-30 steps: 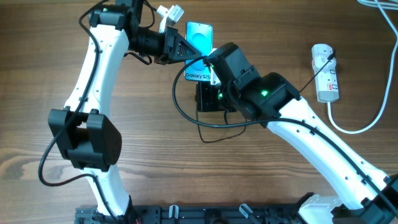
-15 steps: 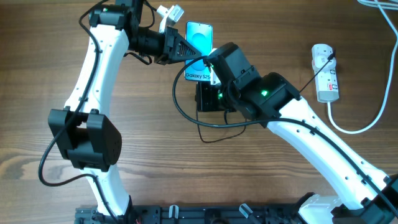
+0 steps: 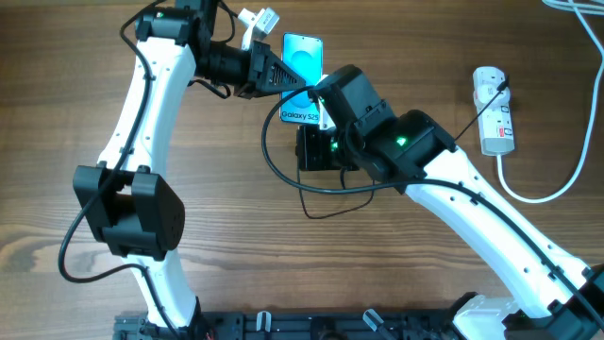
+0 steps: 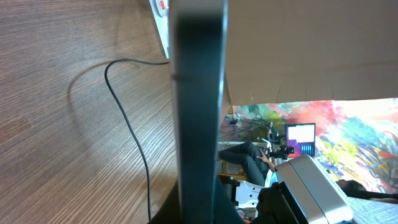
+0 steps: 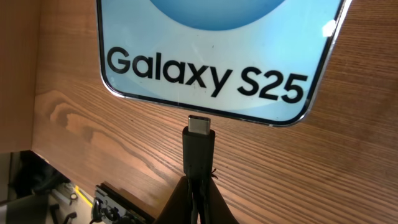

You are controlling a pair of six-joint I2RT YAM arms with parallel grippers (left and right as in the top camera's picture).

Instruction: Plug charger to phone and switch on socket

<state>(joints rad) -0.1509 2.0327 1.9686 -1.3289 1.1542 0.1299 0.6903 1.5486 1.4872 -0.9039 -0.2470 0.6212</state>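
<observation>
The phone (image 3: 304,59) has a teal lit screen and a white "Galaxy S25" strip. My left gripper (image 3: 283,77) is shut on its edge and holds it. In the left wrist view the phone (image 4: 198,93) shows edge-on between the fingers. My right gripper (image 5: 198,186) is shut on the charger plug (image 5: 199,144). Its metal tip touches the phone's bottom edge (image 5: 205,62). The thin black charger cable (image 3: 283,179) loops under my right arm toward the socket (image 3: 494,111), a white power strip at the right.
A thick white cable (image 3: 576,142) curves from the socket to the table's right edge. A white wrist camera is mounted on my left arm. The table is brown wood.
</observation>
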